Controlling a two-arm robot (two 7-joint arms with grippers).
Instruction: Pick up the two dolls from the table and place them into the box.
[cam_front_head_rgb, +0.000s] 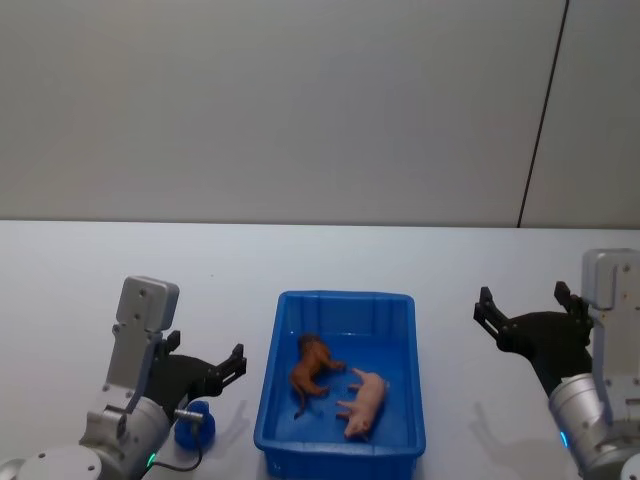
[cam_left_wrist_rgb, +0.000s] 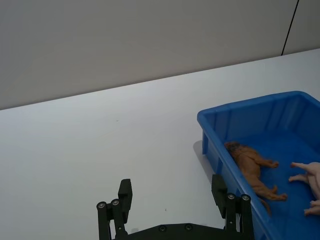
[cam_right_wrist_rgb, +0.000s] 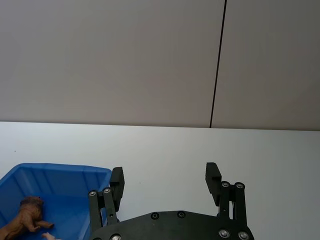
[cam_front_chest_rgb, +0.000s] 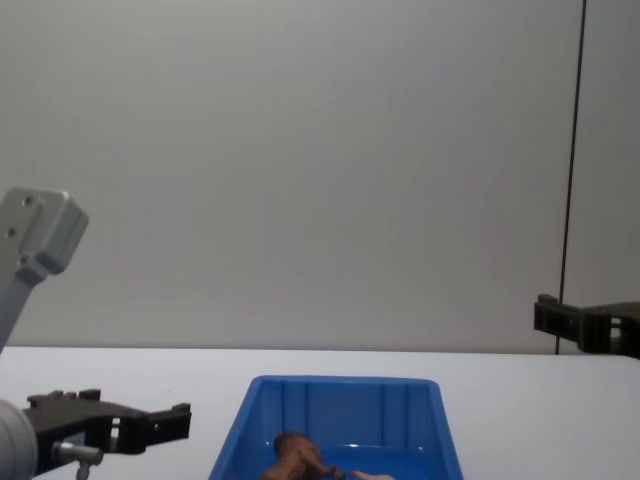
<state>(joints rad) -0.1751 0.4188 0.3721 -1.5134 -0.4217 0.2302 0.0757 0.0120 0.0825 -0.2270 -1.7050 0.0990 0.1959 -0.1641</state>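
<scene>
Though half-hidden from chest: both dolls (cam_front_head_rgb: 335, 387) boxed.

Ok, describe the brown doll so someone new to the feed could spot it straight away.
Find the blue box in the middle of the white table, between the two open grippers. Two dolls lie on its floor; the brown doll is the one on the robot's left side. Its reddish-brown, lion-like body sets it apart from the pale pink doll beside it.
</scene>
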